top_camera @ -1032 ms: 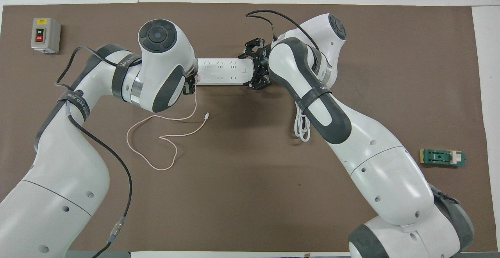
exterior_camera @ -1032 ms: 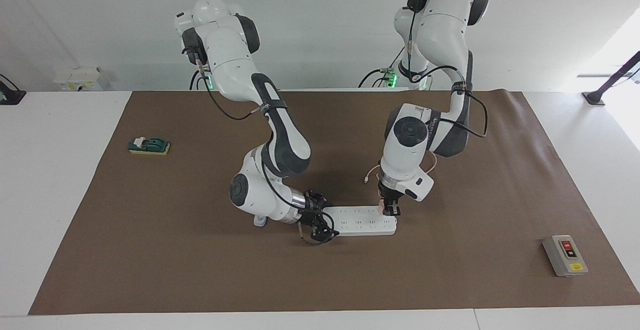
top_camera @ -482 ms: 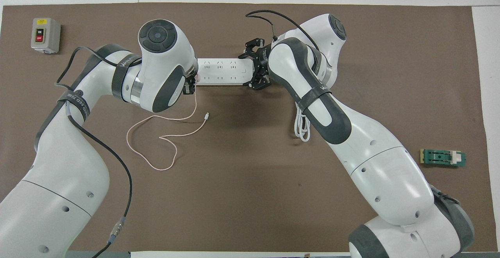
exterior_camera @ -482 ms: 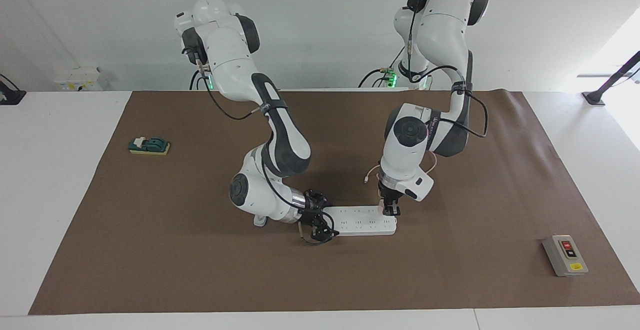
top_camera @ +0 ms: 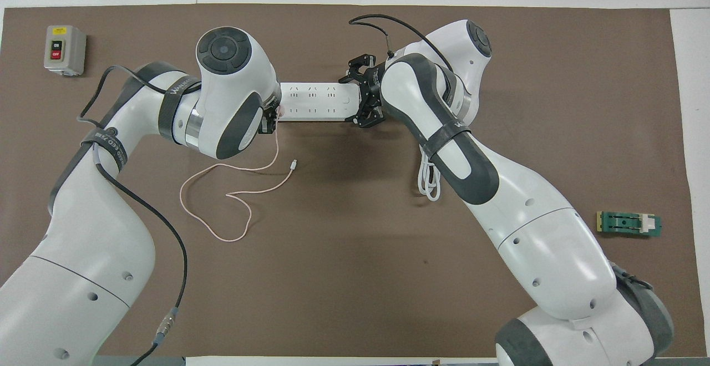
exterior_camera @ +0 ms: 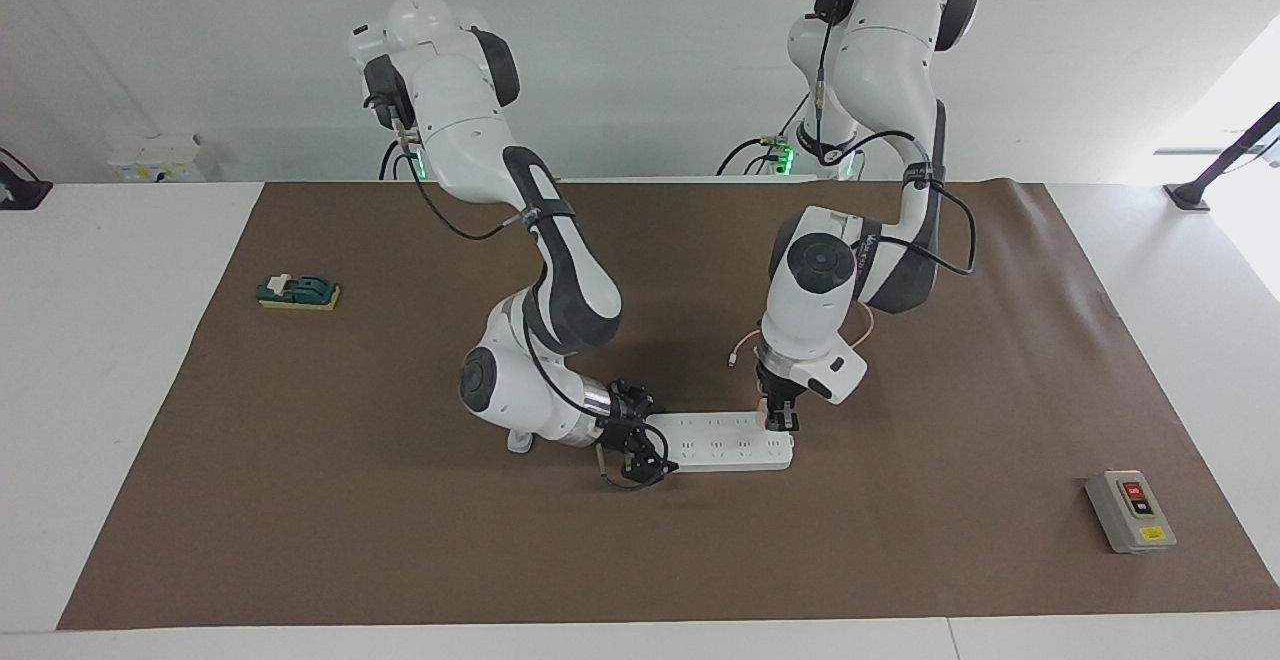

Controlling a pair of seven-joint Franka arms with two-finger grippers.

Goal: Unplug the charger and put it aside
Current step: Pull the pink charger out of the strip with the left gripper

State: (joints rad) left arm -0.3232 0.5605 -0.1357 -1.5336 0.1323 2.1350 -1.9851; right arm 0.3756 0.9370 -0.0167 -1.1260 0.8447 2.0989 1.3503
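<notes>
Currently: unplug step | left tool (exterior_camera: 780, 418) clamped on charger (exterior_camera: 765, 408), seated in power strip (exterior_camera: 722, 442) end | right tool (exterior_camera: 640, 445) gripping strip's other end | next: straight upward pull.

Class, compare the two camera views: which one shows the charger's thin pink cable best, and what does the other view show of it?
The overhead view shows it best: the pink cable loops across the brown mat, nearer to the robots than the power strip, ending in a small connector. In the facing view only short stretches of it show beside the left arm, which hides the rest.
</notes>
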